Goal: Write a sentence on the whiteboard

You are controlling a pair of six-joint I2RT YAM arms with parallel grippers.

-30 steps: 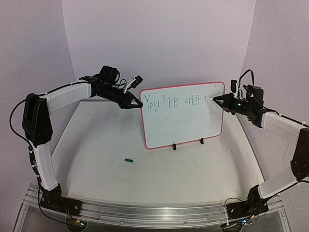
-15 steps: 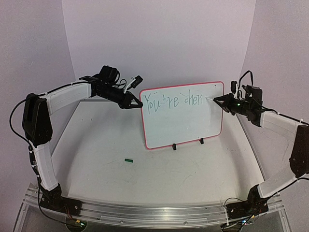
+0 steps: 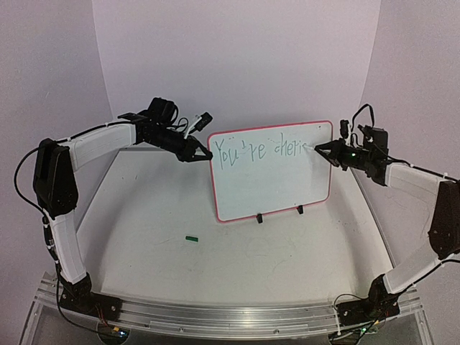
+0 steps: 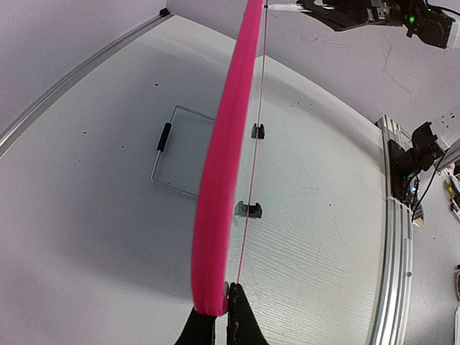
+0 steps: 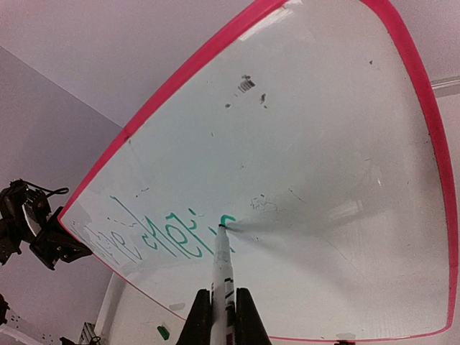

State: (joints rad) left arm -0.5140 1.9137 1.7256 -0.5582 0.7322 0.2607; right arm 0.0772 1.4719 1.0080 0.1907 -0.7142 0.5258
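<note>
The whiteboard (image 3: 277, 183), red-framed with two black clip feet, stands upright at the table's middle back. Green handwriting (image 3: 262, 149) along its top reads about "You're cheris". My left gripper (image 3: 202, 155) is shut on the board's upper left edge; the left wrist view shows its fingers (image 4: 242, 322) pinching the red frame (image 4: 219, 187). My right gripper (image 3: 325, 149) is shut on a white marker (image 5: 221, 277). The marker's tip (image 5: 223, 228) touches the board (image 5: 338, 144) at the end of the green writing (image 5: 169, 241).
A small green marker cap (image 3: 191, 238) lies on the table left of the board, also low in the right wrist view (image 5: 163, 332). Purple walls close the back and sides. A metal rail (image 3: 215, 313) runs along the near edge.
The right gripper and marker have shifted slightly along the top line. The green writing has grown from "cheri" by one more letter stroke. The left arm and board are still.
</note>
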